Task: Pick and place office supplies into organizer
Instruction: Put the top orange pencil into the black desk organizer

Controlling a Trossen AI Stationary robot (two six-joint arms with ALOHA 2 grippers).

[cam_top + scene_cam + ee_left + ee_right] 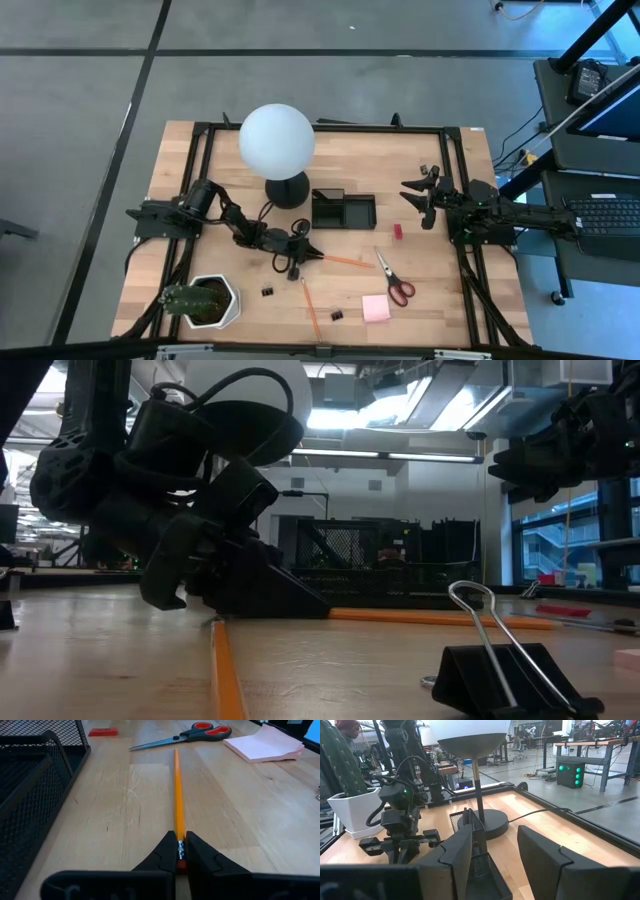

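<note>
My left gripper (303,256) is low over the table's middle, shut on an orange pencil (176,790) that runs from it toward the red-handled scissors (395,278). The black mesh organizer (343,210) stands just beyond, next to the lamp's base. A small red block (397,231), a pink sticky-note pad (376,308), a second orange pencil (311,308) and small black binder clips (268,291) lie on the wood. My right gripper (420,195) hangs open and empty above the table's right side, its fingers (455,855) apart. My left gripper pinches the pencil's eraser end at the metal ferrule (180,851) between its two fingertips. The fingers come in low, nearly level, from the table's left and lie along the pencil. The pencil points away from the gripper and lies level along the tabletop (440,618).
A white globe lamp (277,140) on a round black base stands at the far middle. A green plant in a white pot (205,300) stands at the near left. A binder clip (510,675) lies close to the low camera. Black rails (455,160) frame the table.
</note>
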